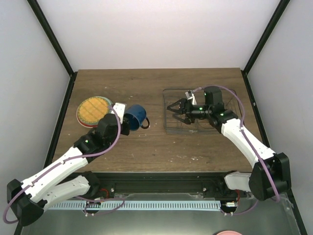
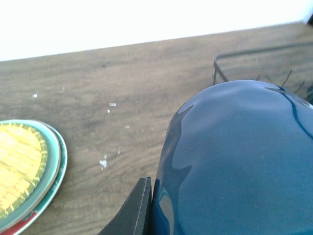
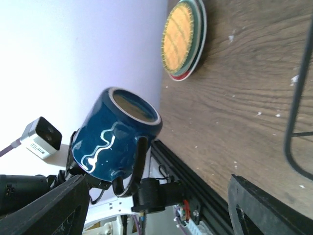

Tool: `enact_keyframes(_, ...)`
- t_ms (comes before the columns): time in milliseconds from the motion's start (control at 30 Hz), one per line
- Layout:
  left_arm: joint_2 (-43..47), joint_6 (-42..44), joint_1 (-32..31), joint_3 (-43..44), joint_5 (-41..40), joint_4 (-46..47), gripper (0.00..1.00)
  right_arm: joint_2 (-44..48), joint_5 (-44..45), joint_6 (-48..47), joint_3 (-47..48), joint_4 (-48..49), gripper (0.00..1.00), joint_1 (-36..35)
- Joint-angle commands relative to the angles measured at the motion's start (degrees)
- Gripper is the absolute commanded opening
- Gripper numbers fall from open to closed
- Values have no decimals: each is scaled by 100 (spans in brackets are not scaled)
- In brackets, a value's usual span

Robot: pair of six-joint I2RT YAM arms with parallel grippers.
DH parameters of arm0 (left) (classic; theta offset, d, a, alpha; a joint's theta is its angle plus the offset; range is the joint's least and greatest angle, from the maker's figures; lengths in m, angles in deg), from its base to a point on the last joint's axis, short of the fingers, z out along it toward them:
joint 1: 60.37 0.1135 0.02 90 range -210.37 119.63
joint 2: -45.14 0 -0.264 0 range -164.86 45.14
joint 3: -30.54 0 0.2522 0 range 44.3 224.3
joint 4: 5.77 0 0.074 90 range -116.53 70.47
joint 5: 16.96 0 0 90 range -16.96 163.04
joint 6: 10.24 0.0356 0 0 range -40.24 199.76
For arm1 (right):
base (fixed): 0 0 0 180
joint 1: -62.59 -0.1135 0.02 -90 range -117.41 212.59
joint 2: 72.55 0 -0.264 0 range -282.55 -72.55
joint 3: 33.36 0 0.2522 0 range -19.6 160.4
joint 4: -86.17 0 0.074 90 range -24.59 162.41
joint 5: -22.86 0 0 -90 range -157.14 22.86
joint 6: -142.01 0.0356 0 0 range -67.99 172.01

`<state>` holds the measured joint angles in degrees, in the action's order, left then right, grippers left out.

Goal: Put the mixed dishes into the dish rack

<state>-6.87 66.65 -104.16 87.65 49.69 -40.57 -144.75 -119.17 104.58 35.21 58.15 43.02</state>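
Observation:
My left gripper (image 1: 128, 120) is shut on the dark blue mug (image 1: 137, 116) and holds it tilted above the table, left of the dish rack (image 1: 230, 100). In the left wrist view the mug (image 2: 234, 161) fills the right side, with one finger (image 2: 136, 210) pressed against its wall. The yellow-orange plate (image 1: 93, 108) tops a stack with the mint green and red-rimmed plates at the far left. My right gripper (image 1: 174, 111) is open and empty over the rack's left end. The right wrist view shows the mug (image 3: 117, 134) and the stack (image 3: 183, 39). The cream bowl is out of view.
The rack's near corner wire (image 2: 217, 66) shows past the mug in the left wrist view, and the plate stack (image 2: 29, 171) lies at lower left. A black frame rail (image 1: 161, 176) runs along the table's near edge. A pinkish object (image 1: 229, 233) lies below it.

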Motion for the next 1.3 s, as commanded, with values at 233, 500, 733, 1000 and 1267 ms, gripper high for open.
enact_keyframes(233, 302, -64, -190, 248, -508, 1382, 0, -220, -1128, 771, -366, 1797, 78, -214)
enact_keyframes(500, -178, -128, -454, 118, -285, 2097, 0, -525, -1506, 1148, -304, 2681, 77, -405)
enact_keyframes(733, -804, -144, -807, 339, -455, 2479, 0, -529, -1638, 1159, -325, 2894, 71, -414)
enact_keyframes(1000, -937, -187, -896, 413, -699, 2605, 0, -490, -1800, 1020, -514, 2804, 68, -411)
enact_keyframes(1267, -932, -204, -982, 554, -930, 2528, 0, -521, -1812, 777, -609, 2454, 55, -416)
